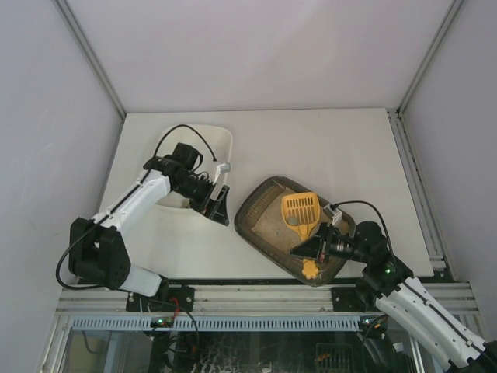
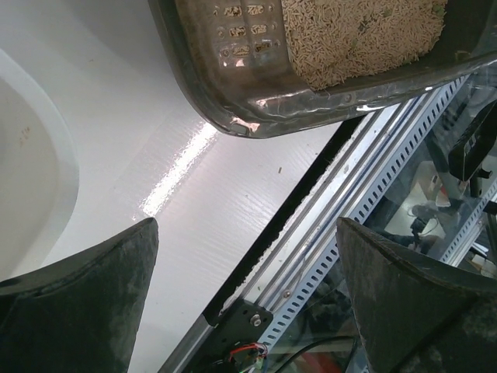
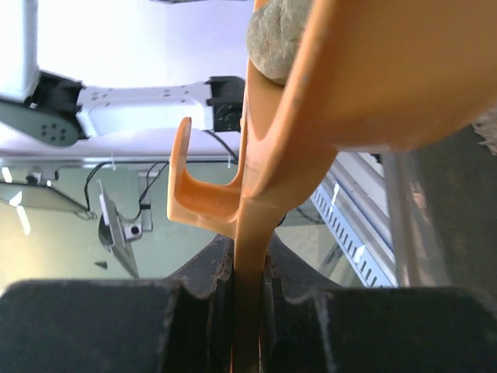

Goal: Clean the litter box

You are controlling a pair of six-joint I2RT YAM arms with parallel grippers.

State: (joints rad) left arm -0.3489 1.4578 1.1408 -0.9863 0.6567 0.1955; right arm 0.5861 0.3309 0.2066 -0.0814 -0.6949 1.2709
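The dark brown-olive litter box (image 1: 264,225) with tan litter sits at the table's front centre-right. Its corner shows in the left wrist view (image 2: 256,101). My right gripper (image 1: 312,249) is shut on the handle of an orange slotted scoop (image 1: 301,208), whose head is over the litter. In the right wrist view the handle (image 3: 250,233) is pinched between my fingers (image 3: 206,287), and a grey-brown clump (image 3: 276,31) lies against the scoop. My left gripper (image 1: 218,205) is open and empty, well above the table between the white tray and the litter box.
The white tray (image 1: 221,140) stands at the back left, partly under my left arm; its rim shows in the left wrist view (image 2: 46,155). The table's front edge and a slotted metal rail (image 2: 349,194) run just beyond the left fingers (image 2: 85,303).
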